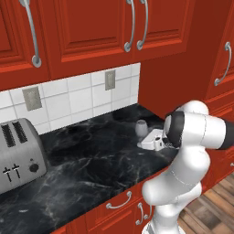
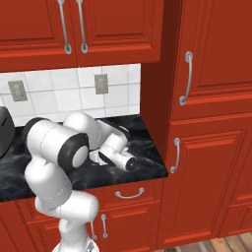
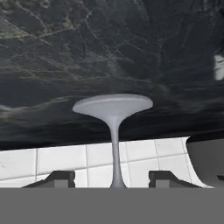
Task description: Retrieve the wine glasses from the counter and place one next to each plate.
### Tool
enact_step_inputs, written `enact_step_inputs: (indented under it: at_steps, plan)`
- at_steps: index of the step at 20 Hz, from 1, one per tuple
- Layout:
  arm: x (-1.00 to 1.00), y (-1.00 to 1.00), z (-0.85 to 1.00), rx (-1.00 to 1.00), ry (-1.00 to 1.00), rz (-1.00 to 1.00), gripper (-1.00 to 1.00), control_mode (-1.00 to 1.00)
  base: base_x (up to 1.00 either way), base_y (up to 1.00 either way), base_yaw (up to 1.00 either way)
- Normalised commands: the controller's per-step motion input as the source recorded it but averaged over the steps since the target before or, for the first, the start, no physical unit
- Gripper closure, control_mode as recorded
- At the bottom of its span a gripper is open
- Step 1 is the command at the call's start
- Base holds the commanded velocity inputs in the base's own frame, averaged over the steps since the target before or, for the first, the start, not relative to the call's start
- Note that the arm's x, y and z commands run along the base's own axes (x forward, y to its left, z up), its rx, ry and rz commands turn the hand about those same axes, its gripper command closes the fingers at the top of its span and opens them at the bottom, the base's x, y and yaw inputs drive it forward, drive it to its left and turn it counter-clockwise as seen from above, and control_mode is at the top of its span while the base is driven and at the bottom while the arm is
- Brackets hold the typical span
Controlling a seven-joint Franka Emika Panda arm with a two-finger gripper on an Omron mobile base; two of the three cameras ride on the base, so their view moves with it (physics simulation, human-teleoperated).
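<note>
- You have one wine glass (image 1: 141,128) standing on the black marble table (image 1: 91,160), near the back right corner where the tiled wall meets the red side cabinet; in the left base view its bowl shows just beyond the white hand
- In the hand view the picture is rolled over, so the glass (image 3: 114,131) appears foot up: the round foot against the dark marble, the thin stem running down between the two dark tips
- Your tool (image 3: 114,181) sits with a tip on each side of the stem; there is a gap on both sides and neither tip touches it, so the jaws stand apart with nothing clamped
- In the right base view the hand (image 2: 115,153) lies low over the table, pointing to the left
- Further out you have a silver toaster (image 1: 18,151) at the left end of the table, two grey outlets on the white tiles, and red cabinets above and below
</note>
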Motion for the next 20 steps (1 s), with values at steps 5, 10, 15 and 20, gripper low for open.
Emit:
enact_step_inputs:
  at_steps: [5,10,15,20]
  plan:
    - [0.03,0.0,-0.06,0.0,0.0,-0.01,1.0,-1.0,0.0,0.0,0.0]
    - [-0.05,0.02,0.36,0.0,-0.06,0.0,1.0,-1.0,0.0,0.0,0.0]
    - [-0.37,0.17,0.96,0.0,-0.17,0.0,1.0,-1.0,0.0,0.0,0.0]
    - [-0.72,0.06,1.0,0.0,-0.18,0.01,1.0,-1.0,0.0,0.0,0.0]
